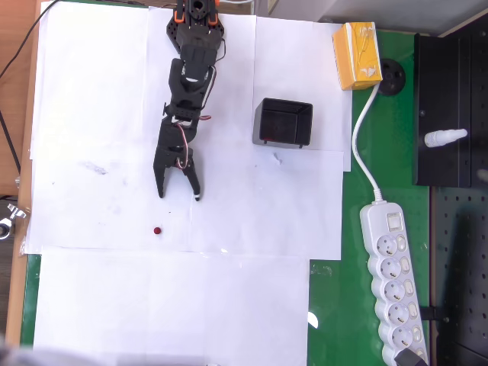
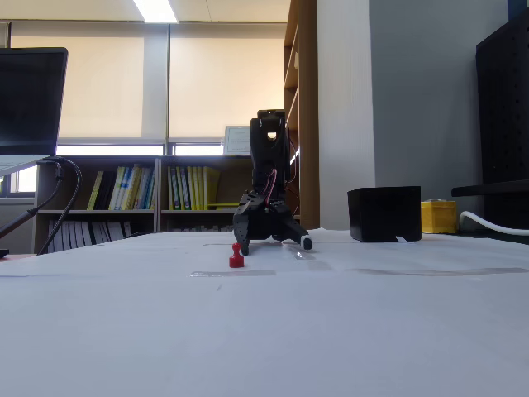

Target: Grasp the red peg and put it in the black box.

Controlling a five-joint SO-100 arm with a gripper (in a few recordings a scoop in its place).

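From the overhead view I see my gripper [image 1: 178,193] hanging with its two black fingers spread wide apart and nothing between them, and the red peg [image 1: 157,230] sits on the white paper [image 1: 229,305] near the tips, at about seven o'clock from them. The black box [image 1: 283,122] stands well apart from the peg, at roughly two o'clock from the gripper, its thin matte walls framing a dark square hollow. The peg reads as a tiny glossy dot seen end-on, so I judge my worst risk is closing beside it or knocking it over so it rolls on the smooth sheet. In the fixed view, low across the table, the gripper [image 2: 271,240] hangs just off the paper with its fingers splayed and empty, and the peg [image 2: 236,256] stands upright nearer the camera, at about seven o'clock from the tips, showing a narrow stem on a wider foot. The box [image 2: 384,213] sits at three o'clock; its thin walls could catch a finger and slide it if I come in low.
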